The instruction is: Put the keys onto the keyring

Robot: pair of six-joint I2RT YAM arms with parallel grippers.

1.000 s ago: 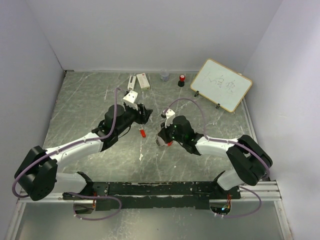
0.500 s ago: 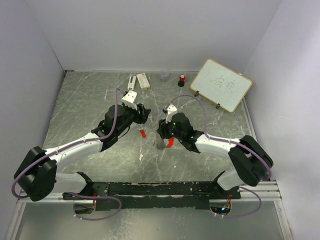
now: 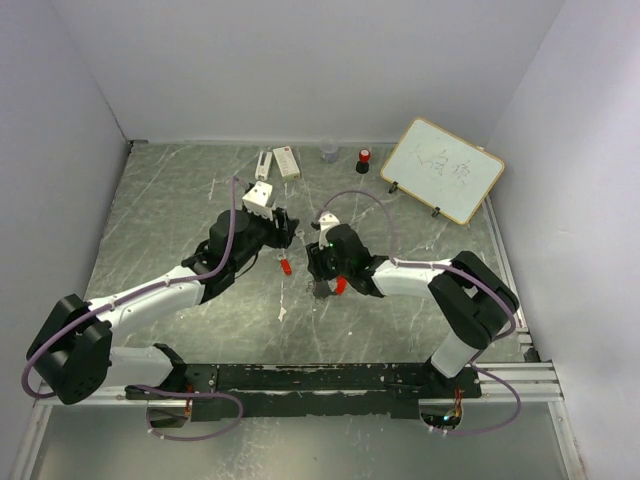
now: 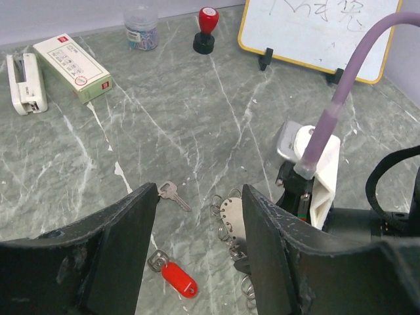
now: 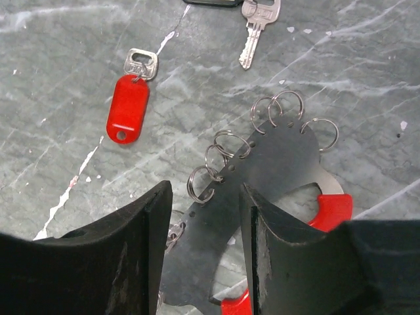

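Tabletop (image 3: pixel 160 210) in grey-green marble pattern carries everything, with both arms reaching in to its middle. A whiteboard (image 3: pixel 443 170) stands propped at the far right. Along the far edge sit a white box (image 4: pixel 72 59), a white stapler (image 4: pixel 26 82), a small clear jar (image 4: pixel 141 27) and a red-capped stamp (image 4: pixel 207 29).

The left gripper (image 4: pixel 199 197) hangs over the table with its jaws spread and nothing between them. The right gripper (image 5: pixel 202 193) faces it from close by, jaws also spread. The keyring shows in the gap below, but I cannot tell whether the fingers touch it.

The keyring (image 5: pixel 282 161) lies flat on the table under the right gripper. It is a curved grey plate edged with several thin silver rings, with a red handle joined to its ends.

The red-tagged key (image 5: pixel 129 105) lies on the table near the plate, clear of every ring. The black-tagged key (image 5: pixel 256 23) lies a little beyond the rings, also apart from them. Its black tag only just shows at the top edge of the right wrist view.
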